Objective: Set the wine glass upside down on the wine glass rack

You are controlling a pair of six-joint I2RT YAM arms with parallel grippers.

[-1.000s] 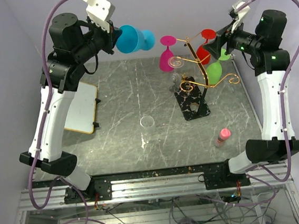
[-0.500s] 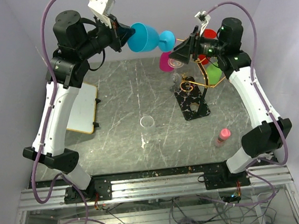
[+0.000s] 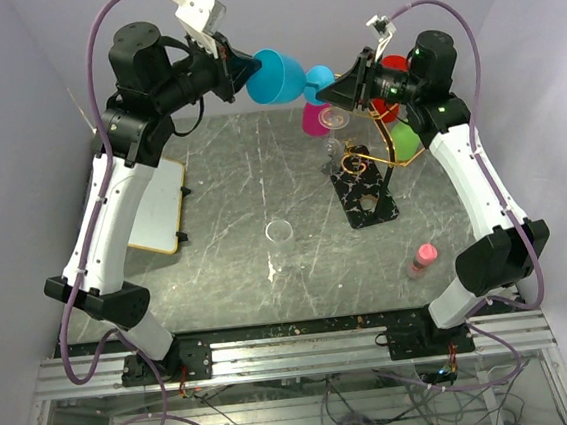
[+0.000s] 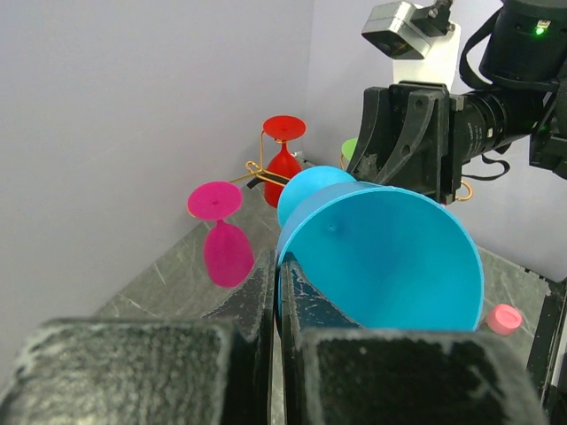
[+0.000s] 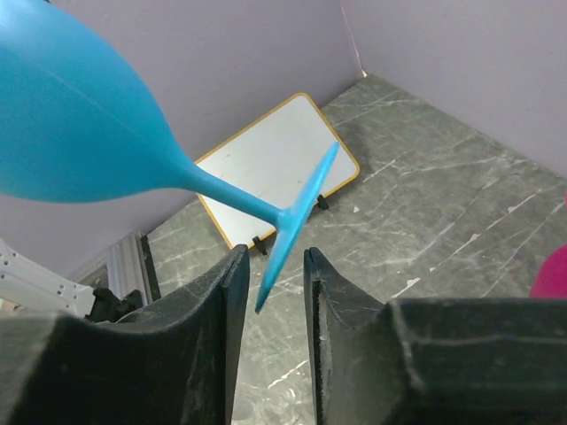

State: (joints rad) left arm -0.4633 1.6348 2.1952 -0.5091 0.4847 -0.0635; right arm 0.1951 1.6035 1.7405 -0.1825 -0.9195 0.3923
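Left gripper is clenching on the rim of the blue wine glass, pinching the bowl wall between its fingers and holding the glass high above the table. The glass is lying roughly sideways, foot pointing toward the right arm. Right gripper is straddling the glass's foot edge-on, jaws narrowly parted; whether they are touching the foot cannot be told. The glass is hanging in the air just left of the wine glass rack, not on it. A pink glass and a red glass are hanging bowl-down on the rack's gold arms, with a green glass showing partly behind the right arm. A clear cup is standing mid-table and a whiteboard is lying at the left.
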